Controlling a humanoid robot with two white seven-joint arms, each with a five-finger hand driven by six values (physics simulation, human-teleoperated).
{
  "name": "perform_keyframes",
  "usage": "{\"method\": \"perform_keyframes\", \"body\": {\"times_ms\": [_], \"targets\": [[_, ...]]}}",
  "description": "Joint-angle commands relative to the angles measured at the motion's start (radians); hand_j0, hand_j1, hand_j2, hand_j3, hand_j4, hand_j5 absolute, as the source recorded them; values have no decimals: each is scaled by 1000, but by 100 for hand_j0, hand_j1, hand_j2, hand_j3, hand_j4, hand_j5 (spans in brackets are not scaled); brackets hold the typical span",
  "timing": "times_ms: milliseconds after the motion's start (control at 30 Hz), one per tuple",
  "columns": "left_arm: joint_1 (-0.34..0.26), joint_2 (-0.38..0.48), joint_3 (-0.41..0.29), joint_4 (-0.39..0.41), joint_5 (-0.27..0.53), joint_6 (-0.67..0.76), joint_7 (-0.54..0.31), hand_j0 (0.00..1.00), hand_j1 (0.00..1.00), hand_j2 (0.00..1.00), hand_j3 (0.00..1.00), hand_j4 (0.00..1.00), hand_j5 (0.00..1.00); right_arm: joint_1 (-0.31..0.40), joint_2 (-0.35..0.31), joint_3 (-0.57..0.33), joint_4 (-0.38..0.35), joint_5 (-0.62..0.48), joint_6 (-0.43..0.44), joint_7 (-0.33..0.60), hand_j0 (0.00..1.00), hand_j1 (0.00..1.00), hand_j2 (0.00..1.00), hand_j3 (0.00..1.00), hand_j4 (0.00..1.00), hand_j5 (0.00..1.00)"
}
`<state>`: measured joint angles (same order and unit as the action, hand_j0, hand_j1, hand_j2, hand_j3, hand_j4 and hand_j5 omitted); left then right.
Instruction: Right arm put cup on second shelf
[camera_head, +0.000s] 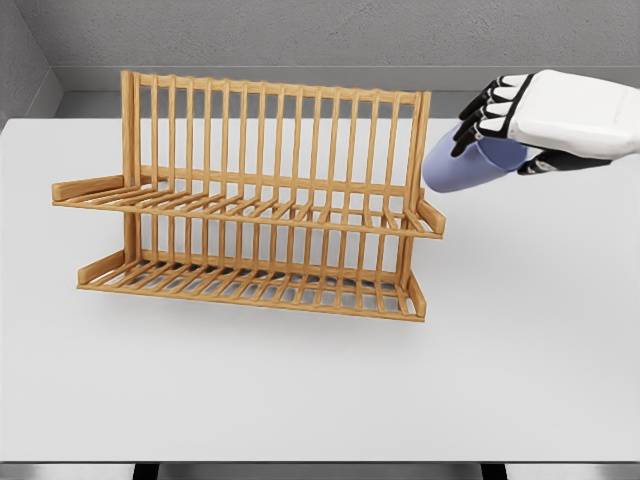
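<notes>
We see a white table stretching across the view. Behind it we see a grey wall.

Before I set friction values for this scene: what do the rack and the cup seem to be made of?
The rack looks like light wood, maybe bamboo: honey-tan slats and rails with a faint satin sheen. The cup, gripped in the right hand, looks like smooth matte plastic or glazed ceramic: even lavender-blue, no pattern; the render leaves that open.
</notes>
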<state>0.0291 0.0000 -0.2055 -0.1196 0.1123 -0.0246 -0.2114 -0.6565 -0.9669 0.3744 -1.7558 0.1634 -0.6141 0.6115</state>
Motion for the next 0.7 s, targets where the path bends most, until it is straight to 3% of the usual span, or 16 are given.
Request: {"method": "perform_keyframes", "body": {"times_ms": [0, 667], "targets": [[0, 0, 0, 0, 1, 0, 0, 100, 100, 100, 100, 100, 100, 0, 7, 1, -1, -10, 3, -1, 67, 67, 67, 67, 67, 67], [0, 0, 0, 0, 0, 0, 0, 100, 100, 100, 100, 100, 100, -5, 37, 80, -1, -13, 3, -1, 68, 68, 68, 68, 68, 68]]}}
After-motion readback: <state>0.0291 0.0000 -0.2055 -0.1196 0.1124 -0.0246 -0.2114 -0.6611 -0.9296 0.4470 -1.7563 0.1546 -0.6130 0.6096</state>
